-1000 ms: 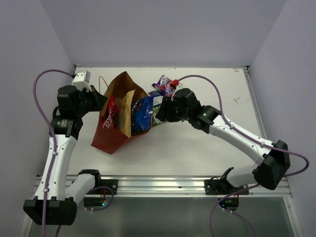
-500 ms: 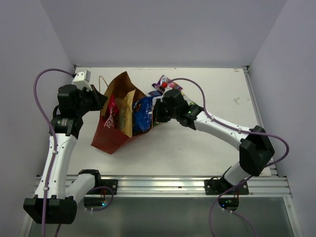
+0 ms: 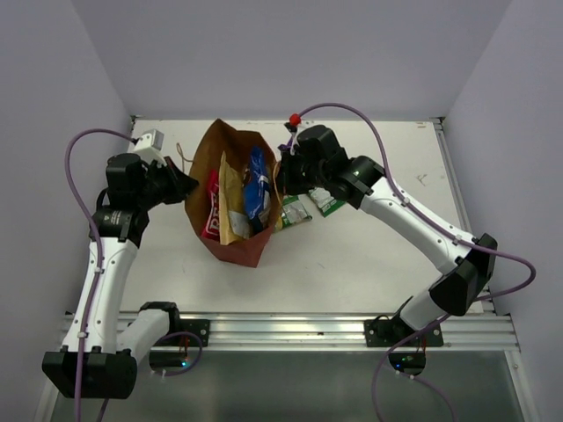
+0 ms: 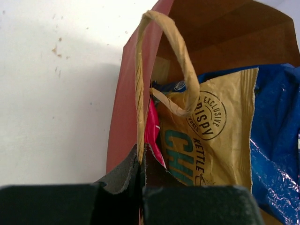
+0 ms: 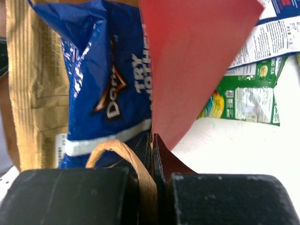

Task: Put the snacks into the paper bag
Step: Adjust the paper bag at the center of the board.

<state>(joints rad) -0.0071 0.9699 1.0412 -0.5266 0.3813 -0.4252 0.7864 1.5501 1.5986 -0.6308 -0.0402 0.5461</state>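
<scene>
Since a second ago the paper bag (image 3: 230, 148) is standing more upright and nearer the table's middle with its mouth wider, and my right claw (image 3: 283, 176) has swung up to the bag's right rim. From above, my left claw (image 3: 182, 185) is gripping the left rim, so the bag is hanging stretched between the two. The pink-red packet (image 3: 212, 209), tan-gold packet (image 3: 230, 211) and blue packet (image 3: 257, 189) are sitting inside. Green packets (image 3: 297, 211) are lying on the table (image 3: 387, 255) just right of the bag, under my right arm.

At my left wrist, the fingers are pressing together on the bag's red edge at the foot of a loop handle (image 4: 183, 65). The tan-gold packet's lettering is showing close ahead, which the overhead view is not resolving.

At my right wrist, the fingers are clamping the opposite red edge beside the other handle (image 5: 117, 152). The blue packet is lying just left and a green packet just right, outside the bag.
</scene>
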